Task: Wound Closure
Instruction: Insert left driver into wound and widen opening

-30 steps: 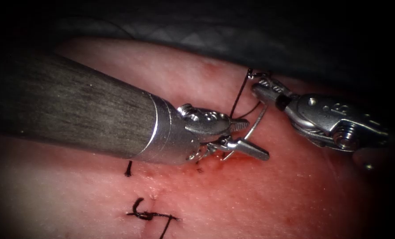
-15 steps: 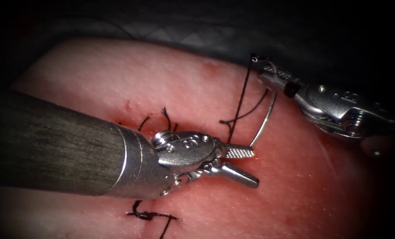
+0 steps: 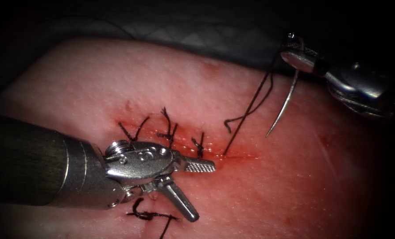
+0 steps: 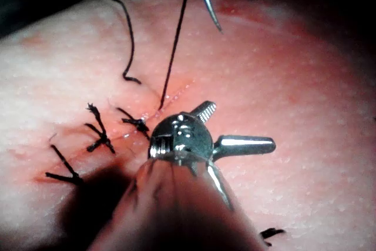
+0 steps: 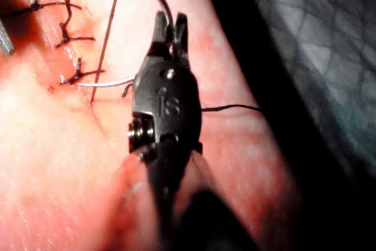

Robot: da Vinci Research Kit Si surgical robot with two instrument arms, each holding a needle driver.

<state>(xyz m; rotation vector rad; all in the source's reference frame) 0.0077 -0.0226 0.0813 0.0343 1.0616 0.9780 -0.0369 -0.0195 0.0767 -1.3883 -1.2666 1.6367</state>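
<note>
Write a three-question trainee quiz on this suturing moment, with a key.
1. True or false: the needle is lodged in the tissue.
2. What does the right gripper hold? A) thread only B) the needle near its thread end C) tissue
3. Fill in: the left gripper is ____ and holds nothing.

Key: 1 false, it hangs clear above the tissue, while the thread runs down into the cut. 2 B. 3 open.

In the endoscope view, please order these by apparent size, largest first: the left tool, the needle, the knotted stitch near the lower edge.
1. left tool, nearest the camera, so enlarged
2. needle
3. knotted stitch
</note>
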